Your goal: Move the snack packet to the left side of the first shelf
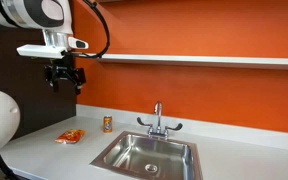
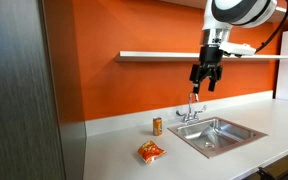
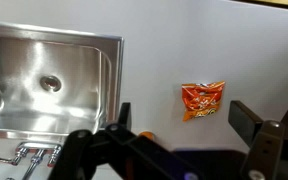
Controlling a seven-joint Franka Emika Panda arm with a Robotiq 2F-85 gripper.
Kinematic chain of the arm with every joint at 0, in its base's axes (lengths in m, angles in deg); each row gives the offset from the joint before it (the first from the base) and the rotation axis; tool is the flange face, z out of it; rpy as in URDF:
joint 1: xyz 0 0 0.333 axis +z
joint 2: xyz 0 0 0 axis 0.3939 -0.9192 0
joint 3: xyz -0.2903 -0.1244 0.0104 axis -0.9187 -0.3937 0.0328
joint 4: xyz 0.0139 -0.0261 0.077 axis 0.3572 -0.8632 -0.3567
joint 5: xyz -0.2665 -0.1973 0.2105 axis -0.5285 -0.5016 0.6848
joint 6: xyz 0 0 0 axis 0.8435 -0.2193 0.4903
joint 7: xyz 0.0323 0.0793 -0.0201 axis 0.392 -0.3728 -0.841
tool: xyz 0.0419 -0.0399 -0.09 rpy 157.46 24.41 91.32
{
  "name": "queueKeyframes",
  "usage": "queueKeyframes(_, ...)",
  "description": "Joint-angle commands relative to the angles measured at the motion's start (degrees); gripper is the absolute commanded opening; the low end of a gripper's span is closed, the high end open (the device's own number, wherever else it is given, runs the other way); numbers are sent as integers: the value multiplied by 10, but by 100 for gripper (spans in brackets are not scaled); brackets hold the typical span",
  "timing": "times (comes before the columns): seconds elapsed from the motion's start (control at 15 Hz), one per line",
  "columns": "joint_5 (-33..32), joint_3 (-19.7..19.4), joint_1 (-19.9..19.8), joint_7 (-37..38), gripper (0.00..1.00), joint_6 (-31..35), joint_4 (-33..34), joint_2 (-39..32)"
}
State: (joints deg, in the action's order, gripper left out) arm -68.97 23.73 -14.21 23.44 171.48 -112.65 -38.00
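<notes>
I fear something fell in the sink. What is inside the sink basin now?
In the wrist view the sink shows only bare steel and its round drain. The faucet and the gripper body do not hide the basin's near edge, so that part can be checked.

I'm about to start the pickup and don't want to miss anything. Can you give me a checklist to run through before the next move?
1. Hand open and empty: ok; its fingers stand apart in the wrist view.
2. Snack packet in sight: ok; it lies flat on the countertop.
3. Packet clear of the can and the sink: ok.
4. Hand down at the packet: not ok; it hangs high, near the shelf.
5. Top of the shelf free: cannot tell; it is seen edge-on.
</notes>
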Motion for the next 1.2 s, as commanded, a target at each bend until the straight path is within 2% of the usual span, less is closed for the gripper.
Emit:
queueKeyframes(0.0,4,4,-5,-3,100,-2,1,-1)
queueKeyframes(0.33,4,4,-5,-3,100,-2,2,-1)
queueKeyframes(0.47,4,5,-2,-7,100,11,6,-24)
queueKeyframes(1.13,4,27,26,-15,100,135,57,-223)
